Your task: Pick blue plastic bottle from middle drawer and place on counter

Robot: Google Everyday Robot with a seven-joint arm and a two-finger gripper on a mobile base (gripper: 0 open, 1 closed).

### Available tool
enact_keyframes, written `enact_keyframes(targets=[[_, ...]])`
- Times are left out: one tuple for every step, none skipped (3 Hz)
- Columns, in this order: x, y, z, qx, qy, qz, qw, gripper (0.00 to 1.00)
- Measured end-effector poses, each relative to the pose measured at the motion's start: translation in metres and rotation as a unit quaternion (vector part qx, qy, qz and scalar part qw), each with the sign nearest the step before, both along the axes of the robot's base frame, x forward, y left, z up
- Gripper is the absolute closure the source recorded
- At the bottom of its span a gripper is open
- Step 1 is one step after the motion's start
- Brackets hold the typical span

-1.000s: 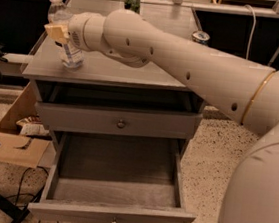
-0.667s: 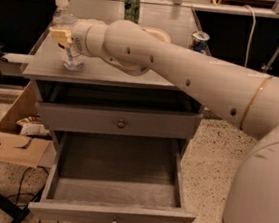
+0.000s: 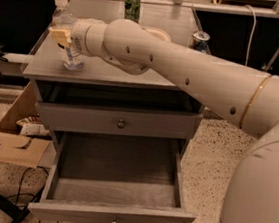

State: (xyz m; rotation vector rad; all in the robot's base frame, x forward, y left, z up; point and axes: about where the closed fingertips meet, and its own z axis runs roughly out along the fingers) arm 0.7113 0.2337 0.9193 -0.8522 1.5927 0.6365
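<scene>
On the left end of the flat grey counter [image 3: 133, 77], the small clear white-capped blue plastic bottle [image 3: 73, 62] stands upright, and the wide grey middle drawer [image 3: 118, 164] hangs open and bare. The two-finger gripper [image 3: 64, 38] is right at the bottle; clenched or released, I cannot tell, so only letting go and backing off looks left

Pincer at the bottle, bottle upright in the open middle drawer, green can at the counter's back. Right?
No: the camera view shows the bottle upright on the counter, not in the drawer. Pincer at the bottle, can at the back: correct.

Dim, warm light, with faint sheen on the counter [image 3: 103, 9] under the gripper [image 3: 64, 42].
</scene>
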Motion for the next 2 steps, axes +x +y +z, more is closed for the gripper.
enact_keyframes(targets=[[0.0,0.0,0.0,0.0,0.0,0.0,1.0,0.26],[0.0,0.0,0.0,0.0,0.0,0.0,1.0,0.05]])
